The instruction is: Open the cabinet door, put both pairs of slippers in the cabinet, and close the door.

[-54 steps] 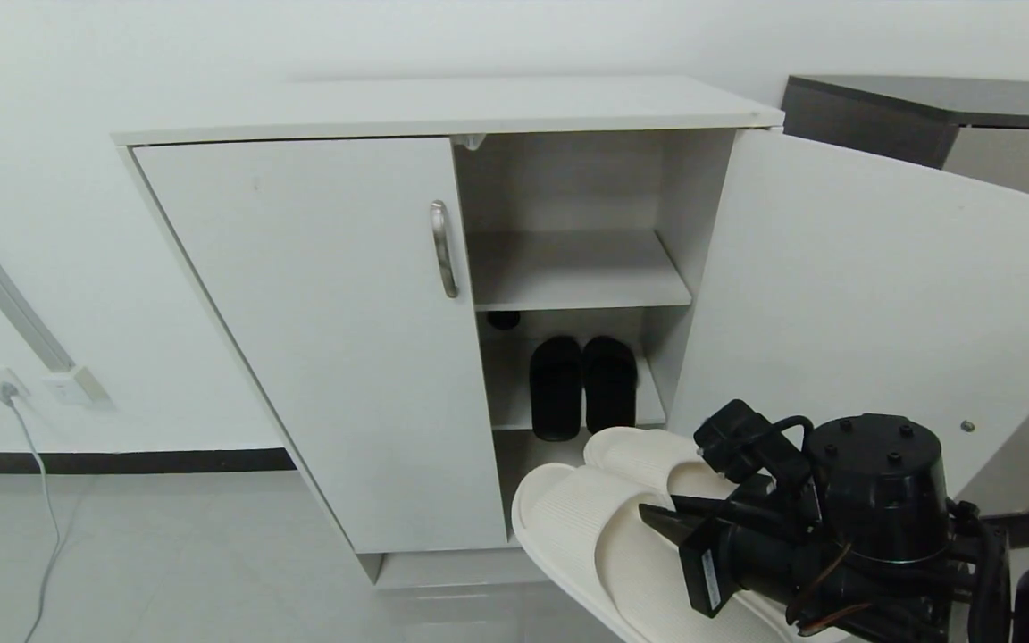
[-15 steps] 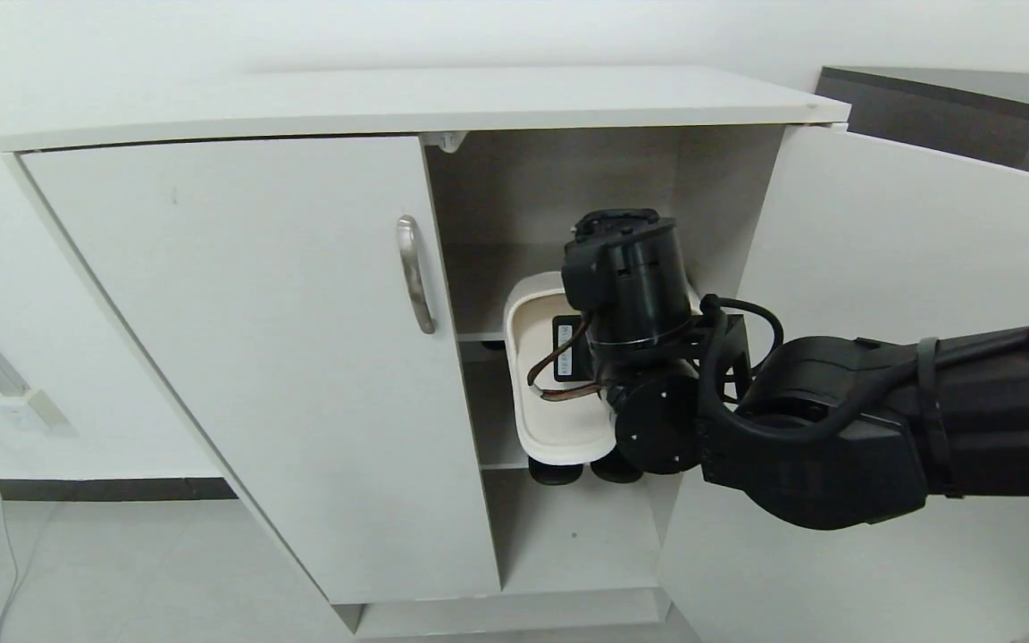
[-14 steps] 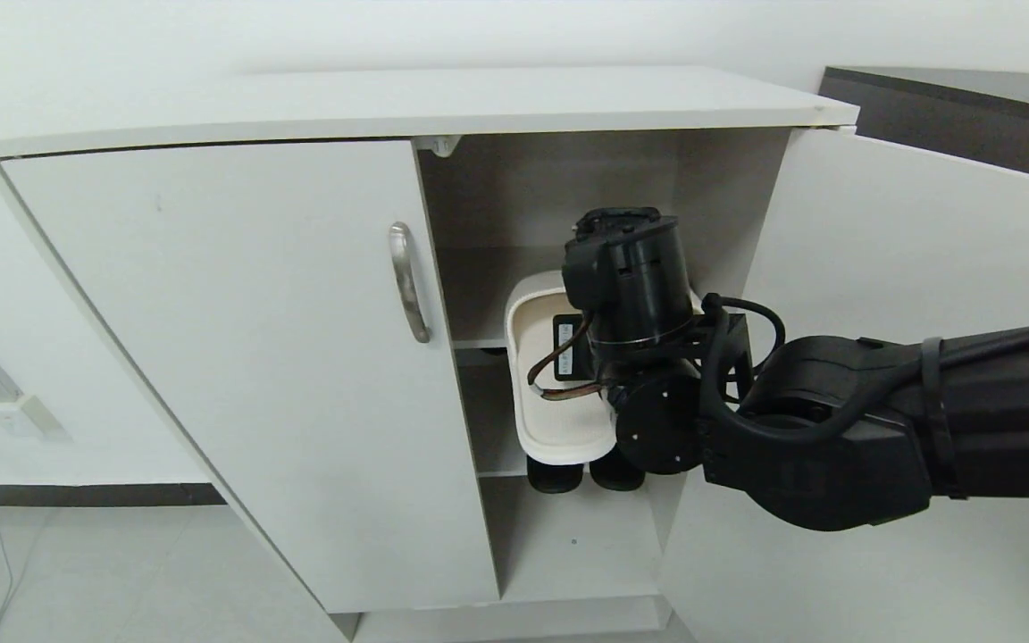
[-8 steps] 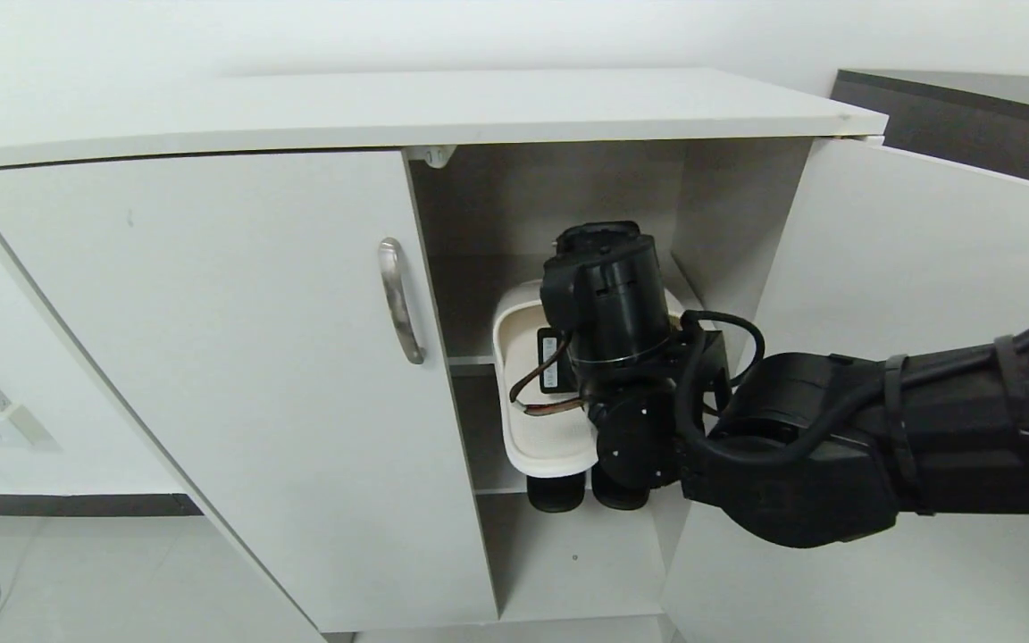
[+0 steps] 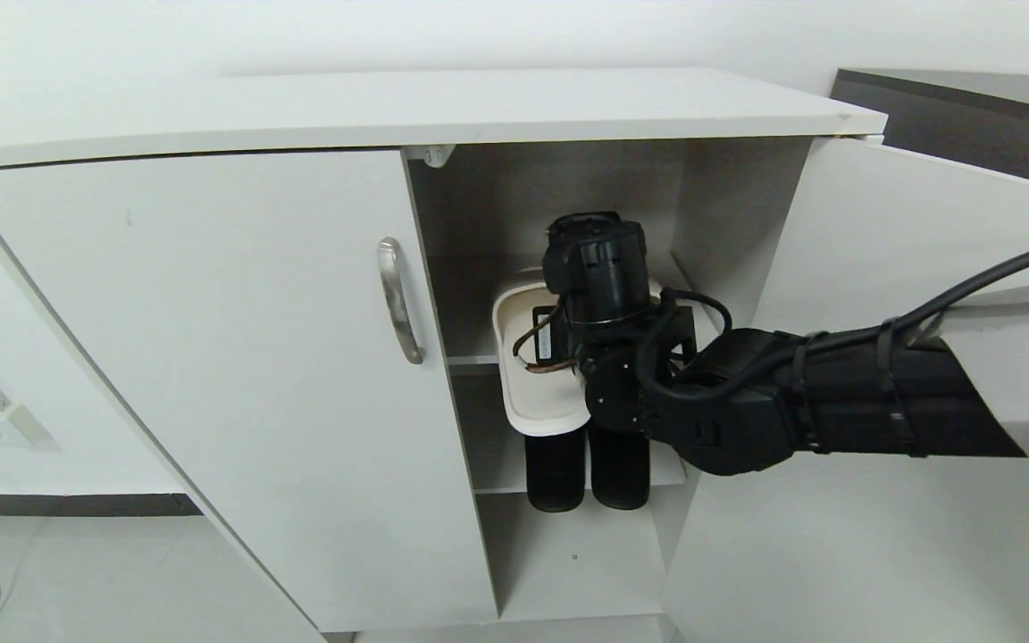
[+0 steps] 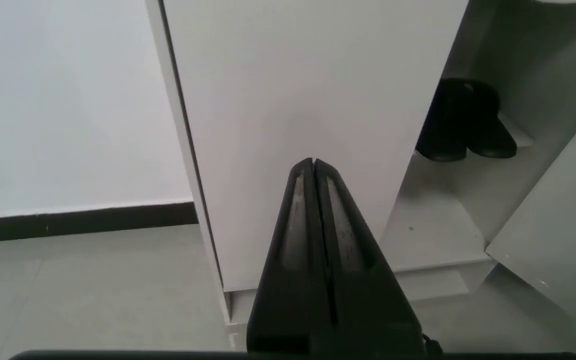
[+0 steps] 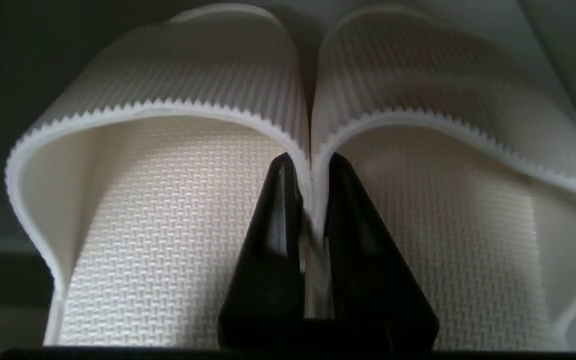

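Observation:
The white cabinet [image 5: 407, 103] has its left door [image 5: 211, 357] closed and its right door [image 5: 845, 241] swung open. My right arm reaches into the open half at the level of the upper shelf [image 5: 465, 299]. My right gripper [image 7: 306, 175] is shut on the touching inner edges of the pair of white slippers [image 7: 168, 150]. Their heels [image 5: 537, 397] hang out past the shelf's front edge. A pair of black slippers [image 5: 586, 469] lies on the middle shelf below, also seen in the left wrist view [image 6: 465, 120]. My left gripper [image 6: 311, 172] is shut and empty, low in front of the closed door.
A metal handle [image 5: 394, 299] is on the closed left door. The bottom compartment [image 5: 568, 554] holds nothing. A dark grey unit [image 5: 970, 112] stands behind the open door. A wall socket [image 5: 5, 424] sits low on the left above the pale floor [image 6: 88, 290].
The head camera came closer over the earlier frames. In the last half second my right arm pushed deeper and higher into the cabinet with the white slippers, uncovering more of the black pair.

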Motion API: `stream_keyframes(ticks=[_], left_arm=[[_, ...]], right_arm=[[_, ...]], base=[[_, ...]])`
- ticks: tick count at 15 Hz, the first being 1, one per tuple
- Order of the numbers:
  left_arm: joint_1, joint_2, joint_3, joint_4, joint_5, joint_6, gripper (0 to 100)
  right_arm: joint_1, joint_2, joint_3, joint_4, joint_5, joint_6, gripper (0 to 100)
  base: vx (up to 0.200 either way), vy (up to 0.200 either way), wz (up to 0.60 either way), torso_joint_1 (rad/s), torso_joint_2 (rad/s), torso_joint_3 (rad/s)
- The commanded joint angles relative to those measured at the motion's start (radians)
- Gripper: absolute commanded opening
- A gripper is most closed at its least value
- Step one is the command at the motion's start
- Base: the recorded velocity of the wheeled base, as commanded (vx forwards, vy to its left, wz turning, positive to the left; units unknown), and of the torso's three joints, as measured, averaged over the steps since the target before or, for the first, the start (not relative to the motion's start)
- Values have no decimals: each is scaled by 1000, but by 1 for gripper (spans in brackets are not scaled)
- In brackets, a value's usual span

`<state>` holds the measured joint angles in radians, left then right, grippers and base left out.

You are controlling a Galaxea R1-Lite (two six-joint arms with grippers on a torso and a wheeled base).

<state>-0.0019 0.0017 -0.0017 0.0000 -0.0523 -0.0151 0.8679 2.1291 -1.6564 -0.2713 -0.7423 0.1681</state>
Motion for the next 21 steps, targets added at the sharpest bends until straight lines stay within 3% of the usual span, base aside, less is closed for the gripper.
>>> stream_keyframes(ticks=[1, 7, 21], left_arm=[[0, 0, 0, 0, 0, 0, 0], [0, 0, 0, 0, 2, -2, 0], [0, 0, 0, 0, 2, -2, 0]], right_arm=[[-21, 49, -91, 46, 1, 5, 0], [-50, 138, -344, 199, 3, 5, 0], [-86, 127, -344, 185, 12, 16, 0]], base=[[0, 0, 0, 0, 0, 0], [0, 0, 0, 0, 0, 0], [0, 0, 0, 0, 0, 0]])
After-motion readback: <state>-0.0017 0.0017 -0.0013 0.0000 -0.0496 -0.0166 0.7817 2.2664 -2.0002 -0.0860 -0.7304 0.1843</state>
